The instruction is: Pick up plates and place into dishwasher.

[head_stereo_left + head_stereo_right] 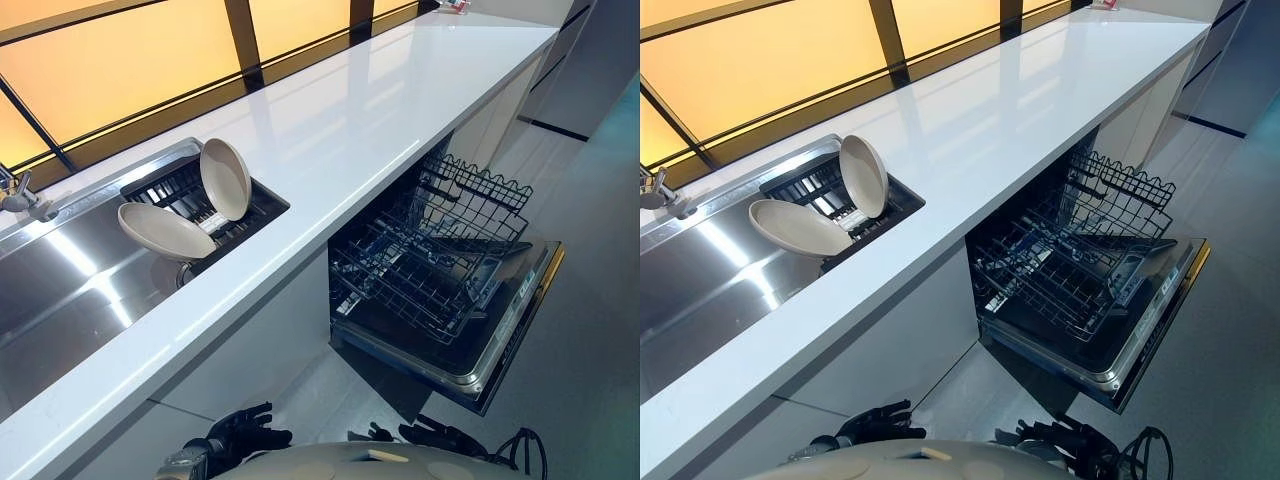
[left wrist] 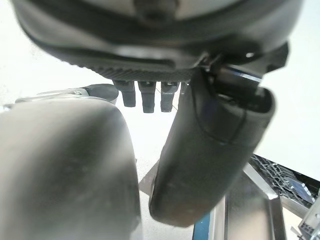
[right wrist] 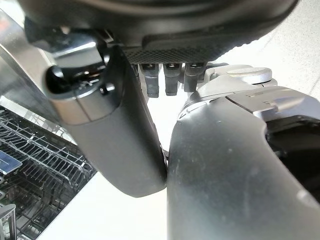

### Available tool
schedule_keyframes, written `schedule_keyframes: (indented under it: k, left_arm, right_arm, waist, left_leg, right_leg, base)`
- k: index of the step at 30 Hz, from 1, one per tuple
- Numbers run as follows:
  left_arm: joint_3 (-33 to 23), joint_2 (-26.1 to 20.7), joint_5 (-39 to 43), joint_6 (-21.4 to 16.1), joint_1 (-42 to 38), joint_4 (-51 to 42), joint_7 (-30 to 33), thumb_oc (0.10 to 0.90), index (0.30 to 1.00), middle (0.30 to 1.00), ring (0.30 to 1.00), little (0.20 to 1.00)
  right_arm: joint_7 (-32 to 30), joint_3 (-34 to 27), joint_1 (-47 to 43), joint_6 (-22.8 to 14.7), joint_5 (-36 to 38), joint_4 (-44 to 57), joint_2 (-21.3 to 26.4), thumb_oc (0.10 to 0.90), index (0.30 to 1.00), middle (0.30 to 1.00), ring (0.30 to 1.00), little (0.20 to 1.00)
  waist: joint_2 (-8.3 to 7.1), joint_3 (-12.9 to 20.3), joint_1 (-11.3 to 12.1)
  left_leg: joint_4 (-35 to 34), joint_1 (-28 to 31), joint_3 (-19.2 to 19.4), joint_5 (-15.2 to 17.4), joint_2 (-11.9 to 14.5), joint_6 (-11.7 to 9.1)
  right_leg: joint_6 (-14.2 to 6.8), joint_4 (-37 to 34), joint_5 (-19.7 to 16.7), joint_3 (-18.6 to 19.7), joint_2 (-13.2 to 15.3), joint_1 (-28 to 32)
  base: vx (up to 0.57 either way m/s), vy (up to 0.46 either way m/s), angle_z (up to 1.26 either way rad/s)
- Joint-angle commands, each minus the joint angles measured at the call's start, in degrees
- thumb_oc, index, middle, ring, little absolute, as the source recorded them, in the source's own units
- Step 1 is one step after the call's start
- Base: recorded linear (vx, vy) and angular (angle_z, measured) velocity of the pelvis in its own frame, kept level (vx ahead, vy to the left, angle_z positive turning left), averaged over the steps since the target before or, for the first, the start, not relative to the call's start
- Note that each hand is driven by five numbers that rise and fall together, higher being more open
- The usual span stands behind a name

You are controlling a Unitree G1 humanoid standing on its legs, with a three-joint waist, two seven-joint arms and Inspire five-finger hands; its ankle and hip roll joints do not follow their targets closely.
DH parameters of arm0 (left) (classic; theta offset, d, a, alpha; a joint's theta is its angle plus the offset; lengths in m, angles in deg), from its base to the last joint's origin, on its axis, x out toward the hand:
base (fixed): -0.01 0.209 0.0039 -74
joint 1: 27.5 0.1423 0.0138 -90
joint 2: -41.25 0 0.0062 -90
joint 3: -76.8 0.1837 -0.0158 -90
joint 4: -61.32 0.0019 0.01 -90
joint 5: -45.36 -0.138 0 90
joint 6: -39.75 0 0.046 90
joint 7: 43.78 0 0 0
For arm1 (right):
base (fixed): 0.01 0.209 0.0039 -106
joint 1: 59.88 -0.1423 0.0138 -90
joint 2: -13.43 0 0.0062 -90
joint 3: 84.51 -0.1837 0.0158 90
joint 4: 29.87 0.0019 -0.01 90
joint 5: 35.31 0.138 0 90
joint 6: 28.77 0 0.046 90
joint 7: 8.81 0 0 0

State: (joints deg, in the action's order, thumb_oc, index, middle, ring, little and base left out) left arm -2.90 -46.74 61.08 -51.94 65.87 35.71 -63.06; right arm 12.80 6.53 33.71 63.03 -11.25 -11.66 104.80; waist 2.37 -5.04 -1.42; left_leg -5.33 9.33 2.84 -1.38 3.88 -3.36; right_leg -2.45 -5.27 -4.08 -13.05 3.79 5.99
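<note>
Two beige plates stand in a black drying rack (image 1: 258, 207) set in the sink. One plate (image 1: 225, 178) is nearly upright; the other plate (image 1: 165, 232) leans flat toward the basin. The dishwasher (image 1: 500, 345) under the counter is open, its door down and its wire rack (image 1: 430, 250) pulled out, holding no plates. My left hand (image 1: 240, 435) hangs low in front of the counter, fingers relaxed and holding nothing. My right hand (image 1: 440, 437) hangs low near the dishwasher door, also open. The left wrist view shows the left thumb (image 2: 210, 150), and the right wrist view the right thumb (image 3: 115, 130).
A long white counter (image 1: 350, 120) runs from the steel sink (image 1: 70, 290) to the far wall. A faucet (image 1: 20, 195) sits at the sink's far left. Amber window panels line the back. Grey floor lies to the right of the dishwasher door.
</note>
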Motion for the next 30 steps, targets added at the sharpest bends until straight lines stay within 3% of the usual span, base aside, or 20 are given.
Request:
schedule_keyframes:
  k: [1,8,17,19,21,24,27,28,30]
  left_arm:
    - [-1.73,-0.01,-1.07,-4.27,-3.87,2.47,0.47,0.8,0.9,0.9,0.9,0.9]
    - [-3.11,0.41,8.66,-0.18,-4.15,0.74,-6.07,0.8,0.9,0.9,0.9,0.9]
    - [-2.72,1.95,29.07,11.76,-5.41,-16.32,-29.75,0.8,0.9,0.9,0.9,0.9]
    - [-1.49,2.06,28.71,11.64,-6.02,-20.92,-35.17,0.8,0.9,0.9,0.9,0.9]
    - [0.81,1.36,26.43,7.33,-6.42,-24.67,-39.39,0.8,0.9,0.9,0.9,0.9]
    - [4.89,-0.27,25.06,4.34,-8.24,-33.89,-44.55,0.8,0.9,0.9,0.9,0.9]
    - [6.04,-1.47,30.09,12.54,-11.87,-48.18,-46.51,0.8,0.9,0.9,0.9,0.9]
    - [5.98,-1.26,38.43,19.88,-13.93,-54.64,-47.36,0.8,0.9,0.9,0.9,0.9]
    - [5.15,1.14,51.08,28.67,-16.11,-61.64,-43.83,0.8,0.9,0.9,0.9,0.9]
  right_arm:
    - [1.92,1.42,-3.21,-1.02,-0.65,-3.25,-1.05,0.8,0.9,0.9,0.9,0.9]
    - [1.74,1.65,-3.45,-0.75,-0.62,-2.93,-1.09,0.8,0.9,0.9,0.9,0.9]
    - [2.04,0.98,-3.91,1.07,-1.27,-1.21,-0.68,0.8,0.9,0.9,0.9,0.9]
    - [2.45,1.0,-4.24,0.83,-1.19,-1.6,-0.59,0.8,0.9,0.9,0.9,0.9]
    - [2.76,1.02,-4.45,0.66,-1.37,-1.73,-0.49,0.8,0.9,0.9,0.9,0.9]
    - [3.04,1.82,-4.69,0.36,-1.62,-1.82,-0.24,0.8,0.9,0.9,0.9,0.9]
    - [3.23,2.03,-4.63,-0.27,-1.92,-2.39,0.01,0.8,0.9,0.9,0.9,0.9]
    - [3.15,2.22,-4.6,-0.58,-1.74,-2.77,0.04,0.8,0.9,0.9,0.9,0.9]
    - [3.33,1.95,-4.49,-1.28,-1.97,-3.61,-0.27,0.8,0.9,0.9,0.9,0.9]
  waist:
    - [-1.02,-1.26,-0.14]
    - [-0.96,-1.26,-0.1]
    - [-1.22,-1.63,0.62]
    - [-1.23,-1.78,0.74]
    - [-1.13,-1.95,0.67]
    - [-0.88,-2.23,0.2]
    - [-0.5,-2.26,-0.26]
    - [-0.35,-2.32,-0.52]
    - [-0.37,-1.8,-0.87]
  left_leg:
    - [4.19,-1.37,2.51,7.23,-6.13,4.76]
    - [4.0,-1.35,2.52,7.1,-6.05,4.65]
    - [3.44,-1.6,2.31,6.95,-5.79,4.55]
    - [3.1,-1.53,2.24,6.88,-5.68,4.61]
    - [2.83,-1.47,2.31,6.79,-5.54,4.63]
    - [2.2,-1.3,2.37,6.55,-5.35,4.8]
    - [1.37,-0.9,2.44,6.41,-5.26,4.94]
    - [1.05,-0.54,2.48,6.5,-5.26,5.01]
    - [0.63,-0.4,2.71,6.7,-5.27,5.06]
  right_leg:
    - [-0.4,6.26,9.91,2.42,-3.04,0.53]
    - [-0.45,6.24,9.82,2.53,-3.06,0.44]
    - [-0.82,6.6,9.31,2.72,-3.01,-0.21]
    - [-0.86,6.71,9.28,2.87,-3.05,-0.34]
    - [-1.03,6.94,9.25,3.08,-3.05,-0.57]
    - [-1.28,7.18,9.19,3.87,-3.22,-1.01]
    - [-1.52,6.95,9.03,4.39,-3.31,-1.05]
    - [-1.62,6.72,8.98,4.59,-3.33,-0.8]
    - [-1.78,6.32,8.79,4.93,-3.37,-0.85]
  base:
    - [0.0,0.0,0.0]
    - [0.0,0.0,0.0]
    - [0.0,0.0,0.0]
    - [0.0,0.0,0.0]
    - [0.0,0.0,0.0]
    - [0.0,0.0,0.0]
    - [0.0,0.0,0.0]
    - [0.0,0.0,0.0]
    - [0.05,-0.014,-0.03]
